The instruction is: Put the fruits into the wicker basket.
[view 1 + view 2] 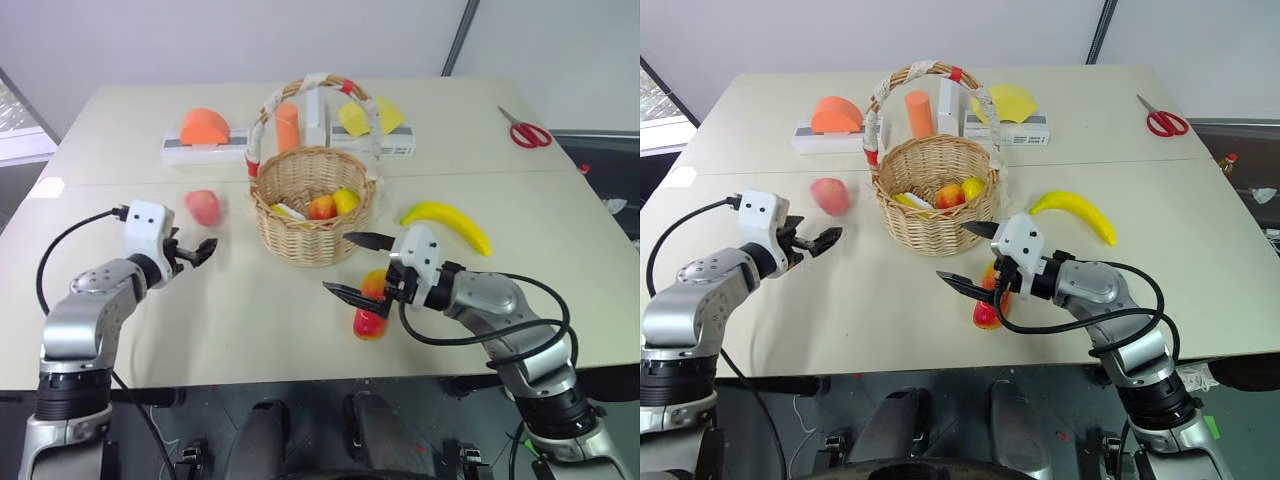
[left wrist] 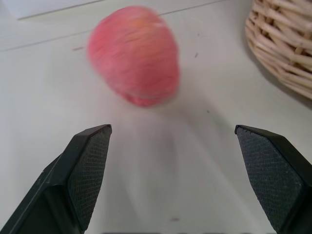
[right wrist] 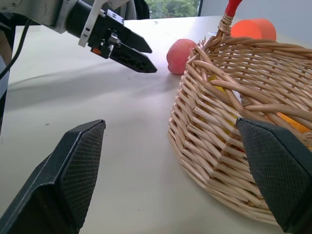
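The wicker basket (image 1: 310, 238) stands mid-table with a few small fruits inside. A pink-red peach (image 1: 203, 207) lies on the table left of it. My left gripper (image 1: 197, 249) is open just short of the peach (image 2: 134, 53), not touching it. The red-to-yellow mango (image 1: 370, 322) lies in front of the basket, partly hidden behind my right gripper (image 1: 337, 262). That gripper is open and empty, its jaws wide apart beside the basket wall (image 3: 219, 146). The yellow banana (image 1: 447, 222) lies to the right of the basket.
Orange and yellow foam shapes on white blocks (image 1: 215, 150) line the back behind the basket. Red-handled scissors (image 1: 528, 131) lie at the far right. The table's front edge runs close beneath both arms.
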`<state>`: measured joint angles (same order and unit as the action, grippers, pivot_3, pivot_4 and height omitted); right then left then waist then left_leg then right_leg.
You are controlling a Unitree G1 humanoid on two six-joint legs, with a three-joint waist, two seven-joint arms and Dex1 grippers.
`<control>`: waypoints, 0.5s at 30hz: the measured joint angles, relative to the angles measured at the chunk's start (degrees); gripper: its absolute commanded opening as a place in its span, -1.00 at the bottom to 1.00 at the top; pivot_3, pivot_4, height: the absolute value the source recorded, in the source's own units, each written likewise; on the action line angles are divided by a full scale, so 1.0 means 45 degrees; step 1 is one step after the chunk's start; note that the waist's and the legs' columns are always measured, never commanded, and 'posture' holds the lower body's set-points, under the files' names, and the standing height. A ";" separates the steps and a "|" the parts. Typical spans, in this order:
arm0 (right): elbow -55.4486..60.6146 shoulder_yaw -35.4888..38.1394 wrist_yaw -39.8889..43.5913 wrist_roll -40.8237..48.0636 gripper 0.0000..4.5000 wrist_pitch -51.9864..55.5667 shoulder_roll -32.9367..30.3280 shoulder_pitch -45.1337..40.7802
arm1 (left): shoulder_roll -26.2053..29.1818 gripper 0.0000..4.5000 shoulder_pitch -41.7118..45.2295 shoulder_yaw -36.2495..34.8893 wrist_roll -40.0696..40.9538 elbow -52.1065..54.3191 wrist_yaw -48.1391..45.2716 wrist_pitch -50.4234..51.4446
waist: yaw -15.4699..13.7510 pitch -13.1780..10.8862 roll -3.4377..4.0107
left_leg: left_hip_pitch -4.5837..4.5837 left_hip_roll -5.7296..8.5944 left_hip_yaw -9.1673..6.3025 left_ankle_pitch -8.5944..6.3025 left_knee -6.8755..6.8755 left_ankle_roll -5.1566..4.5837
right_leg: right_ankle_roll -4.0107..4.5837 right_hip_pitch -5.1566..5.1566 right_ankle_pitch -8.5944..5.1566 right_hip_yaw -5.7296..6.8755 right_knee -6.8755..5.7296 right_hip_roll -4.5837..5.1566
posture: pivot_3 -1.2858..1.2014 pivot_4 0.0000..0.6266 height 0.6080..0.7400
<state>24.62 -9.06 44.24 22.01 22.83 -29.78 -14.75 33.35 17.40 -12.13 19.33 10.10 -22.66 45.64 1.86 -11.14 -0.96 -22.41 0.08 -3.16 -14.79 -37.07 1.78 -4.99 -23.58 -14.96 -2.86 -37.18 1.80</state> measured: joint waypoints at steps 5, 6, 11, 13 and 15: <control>0.0000 -0.0007 -0.0006 -0.0007 1.00 0.0027 0.0011 -0.0041 | -0.0263 0.99 0.0695 0.0119 -0.0137 -0.0302 0.0368 -0.0011 | 0.0011 0.0000 0.0000 | 0.0000 0.0001 0.0000 0.0000 0.0000 0.0000 | 0.0000 -0.0001 0.0000 0.0001 -0.0001 -0.0002 | 0.03 -0.52 1.00; 0.0000 -0.0007 -0.0013 -0.0010 1.00 0.0031 0.0013 -0.0048 | -0.0289 0.99 0.0853 0.0198 -0.0244 -0.0452 0.0428 -0.0041 | 0.0008 0.0000 0.0000 | 0.0000 0.0002 0.0000 0.0000 0.0000 0.0000 | 0.0000 -0.0001 0.0000 0.0001 -0.0001 -0.0002 | 0.03 -0.52 1.00; -0.0002 -0.0007 -0.0062 -0.0096 1.00 0.0034 0.0047 -0.0069 | -0.0553 0.99 0.1779 0.0443 -0.0646 -0.1342 0.0818 -0.0428 | -0.0015 0.0000 -0.0001 | -0.0001 0.0005 -0.0001 0.0000 -0.0001 0.0001 | -0.0001 -0.0001 0.0000 0.0004 -0.0003 -0.0003 | 0.03 -0.52 1.00; -0.0005 -0.0019 -0.0080 -0.0107 1.00 0.0029 0.0110 -0.0071 | -0.0691 0.99 0.2555 0.0541 -0.0939 -0.2021 0.0986 -0.0704 | -0.0095 -0.0001 -0.0003 | -0.0002 0.0015 0.0000 0.0001 -0.0006 0.0002 | -0.0002 -0.0001 0.0001 0.0008 -0.0002 -0.0007 | 0.03 -0.52 1.00; -0.0019 -0.0052 -0.0084 -0.0122 1.00 0.0028 0.0175 -0.0081 | -0.0794 0.99 0.3395 0.0705 -0.1212 -0.2846 0.1077 -0.1133 | -0.0166 -0.0001 -0.0003 | -0.0002 0.0019 0.0003 0.0001 -0.0008 0.0002 | -0.0002 0.0000 0.0001 0.0008 -0.0001 -0.0006 | 0.03 -0.52 1.00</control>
<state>24.53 -9.30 43.86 21.46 22.96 -28.99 -15.11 29.77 32.68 -8.96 13.88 -2.71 -17.81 40.54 1.11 -11.14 -0.97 -22.42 0.17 -3.14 -14.79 -37.10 1.78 -5.00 -23.58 -14.96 -2.82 -37.19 1.77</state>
